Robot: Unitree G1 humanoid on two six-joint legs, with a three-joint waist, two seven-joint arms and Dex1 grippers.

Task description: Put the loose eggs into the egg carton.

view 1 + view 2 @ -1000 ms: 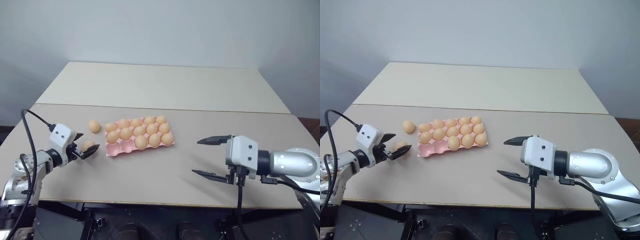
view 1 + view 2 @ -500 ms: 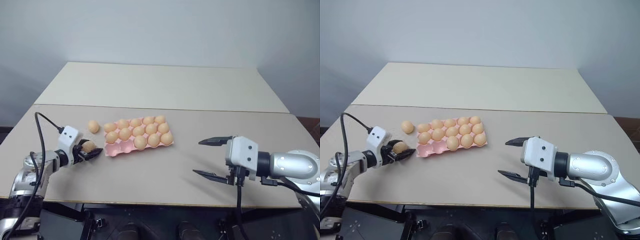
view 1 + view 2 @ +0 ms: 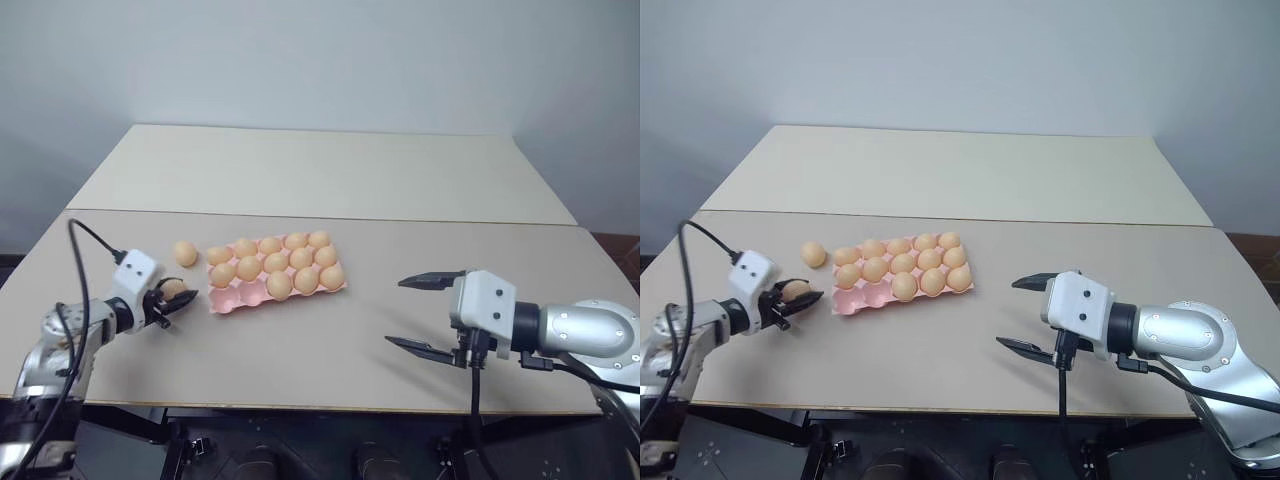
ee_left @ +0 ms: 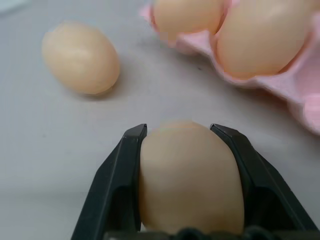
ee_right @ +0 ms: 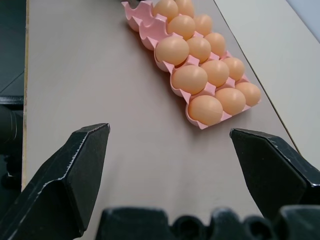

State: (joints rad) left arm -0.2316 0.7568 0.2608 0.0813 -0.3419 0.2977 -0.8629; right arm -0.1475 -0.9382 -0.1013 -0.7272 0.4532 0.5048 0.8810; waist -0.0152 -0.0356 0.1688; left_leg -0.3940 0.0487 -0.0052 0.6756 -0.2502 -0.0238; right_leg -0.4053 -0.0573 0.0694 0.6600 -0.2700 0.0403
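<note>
The pink egg carton lies mid-table with eggs in most cups; two cups at its near left corner are bare. My left gripper hovers just left of the carton, shut on one loose egg, which sits between its two black fingers. A second loose egg rests on the table beyond it, near the carton's far left corner, and also appears in the left wrist view. My right gripper stands open to the right of the carton, nothing between its fingers.
The table is beige, with a seam across it behind the carton and a second panel beyond. A black cable loops off my left wrist. A pale wall stands behind.
My left gripper has shut on the egg it stood around. The right gripper has kept still.
</note>
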